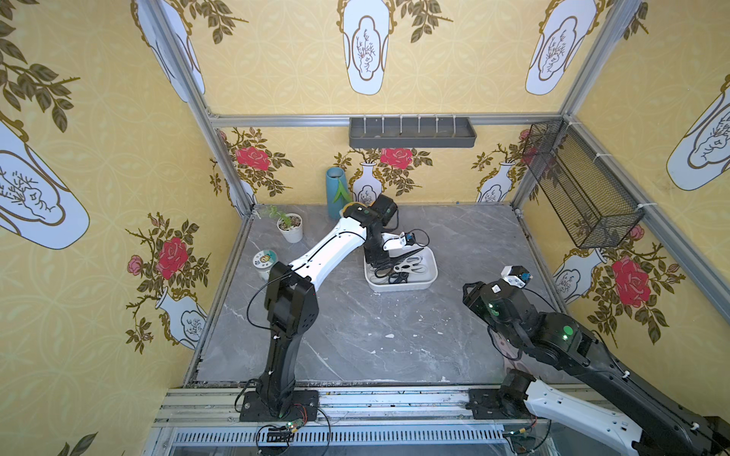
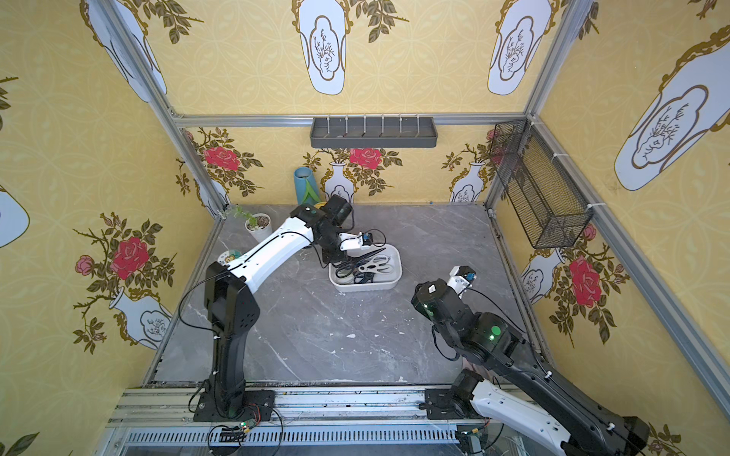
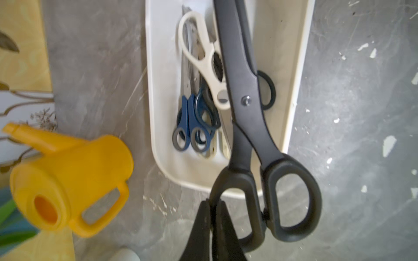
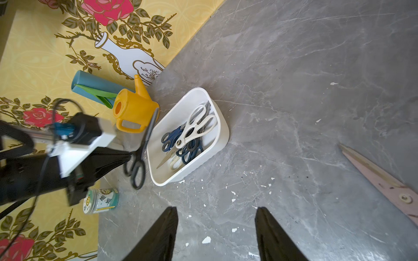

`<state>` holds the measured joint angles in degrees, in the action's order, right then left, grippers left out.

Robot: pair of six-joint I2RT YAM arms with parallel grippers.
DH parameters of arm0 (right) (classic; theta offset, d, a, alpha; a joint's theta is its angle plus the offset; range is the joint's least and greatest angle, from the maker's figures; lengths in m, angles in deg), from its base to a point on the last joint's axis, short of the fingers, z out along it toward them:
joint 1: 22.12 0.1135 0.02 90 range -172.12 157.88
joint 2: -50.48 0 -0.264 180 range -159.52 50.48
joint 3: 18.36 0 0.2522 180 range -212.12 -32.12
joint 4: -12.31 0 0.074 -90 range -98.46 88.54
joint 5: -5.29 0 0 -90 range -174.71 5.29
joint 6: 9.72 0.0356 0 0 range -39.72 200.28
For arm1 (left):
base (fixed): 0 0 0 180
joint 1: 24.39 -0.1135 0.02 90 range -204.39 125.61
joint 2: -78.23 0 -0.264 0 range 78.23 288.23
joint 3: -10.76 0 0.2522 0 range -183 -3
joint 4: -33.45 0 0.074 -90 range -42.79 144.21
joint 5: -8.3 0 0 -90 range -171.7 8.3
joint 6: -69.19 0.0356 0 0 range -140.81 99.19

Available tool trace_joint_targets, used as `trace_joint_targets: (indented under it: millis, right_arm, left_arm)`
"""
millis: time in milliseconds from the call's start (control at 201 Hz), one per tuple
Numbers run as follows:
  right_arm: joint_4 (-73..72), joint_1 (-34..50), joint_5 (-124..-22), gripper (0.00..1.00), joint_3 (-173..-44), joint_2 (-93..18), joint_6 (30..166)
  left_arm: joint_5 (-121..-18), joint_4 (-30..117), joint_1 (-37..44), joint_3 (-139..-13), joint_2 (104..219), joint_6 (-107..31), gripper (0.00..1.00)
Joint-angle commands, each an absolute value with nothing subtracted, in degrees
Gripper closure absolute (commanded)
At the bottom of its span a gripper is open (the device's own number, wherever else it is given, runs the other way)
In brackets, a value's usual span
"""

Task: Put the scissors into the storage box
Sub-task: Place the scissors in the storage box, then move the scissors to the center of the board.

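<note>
On the grey marble table point(image 1: 355, 335), the black scissors point(image 3: 246, 108) are held by one handle loop in the closed left gripper point(image 3: 213, 217), blades slanting over the box point(image 1: 430, 276). They are best lowered flat onto the pairs inside before release. The right gripper point(image 4: 216, 235) is seen open and empty near the pink pair point(image 4: 384, 183) left outside

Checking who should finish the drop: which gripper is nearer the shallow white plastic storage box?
Left. The left gripper hangs at the storage box rim, shut on the large black scissors; the right gripper stands open, well away.
</note>
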<state>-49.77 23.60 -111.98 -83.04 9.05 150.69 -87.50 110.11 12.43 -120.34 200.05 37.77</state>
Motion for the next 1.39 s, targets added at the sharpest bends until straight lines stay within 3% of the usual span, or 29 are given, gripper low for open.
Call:
trace_joint_targets:
  millis: [0,159,339,513,672,767,852,1021,1200,1389]
  right_arm:
    - [-51.7,23.7,-110.4,0.4,-82.3,11.3,152.1]
    - [-51.0,23.8,-107.6,0.4,-80.8,13.2,152.3]
    - [-54.3,23.8,-107.3,0.39,-81.0,12.6,152.8]
    - [-74.5,23.5,-111.5,0.3,-86.2,8.7,162.7]
    - [-76.7,23.1,-106.2,0.22,-87.8,4.9,160.8]
    - [-77.0,22.0,-103.0,0.19,-88.3,2.4,161.8]
    - [-76.4,19.0,-98.6,0.15,-88.6,-0.6,161.8]
    - [-74.8,5.0,-91.2,0.17,-89.7,-4.0,154.8]
    - [-70.2,-25.4,-76.9,0.22,-83.4,-7.2,140.7]
    - [-68.4,-57.5,-74.4,0.23,-77.9,-9.5,127.3]
  left_arm:
    - [-89.4,106.2,12.9,-125.0,206.0,42.6,1.0]
    - [-90.5,108.5,12.5,-134.5,213.4,45.3,1.0]
    - [-91.7,109.9,12.2,-135.5,216.7,49.3,1.0]
    - [-92.7,110.0,11.6,-135.5,219.0,48.9,1.0]
    - [-92.4,109.3,11.4,-135.6,218.7,47.4,0.86]
    - [-92.4,109.1,11.3,-135.4,217.4,46.7,0.66]
    - [-91.9,109.1,11.1,-135.2,215.4,45.6,0.57]
    - [-90.8,109.6,10.6,-134.3,209.7,40.9,0.51]
    - [-86.3,109.9,8.6,-126.2,199.0,28.5,0.51]
    - [-75.2,103.2,3.5,-101.3,181.4,9.9,0.52]
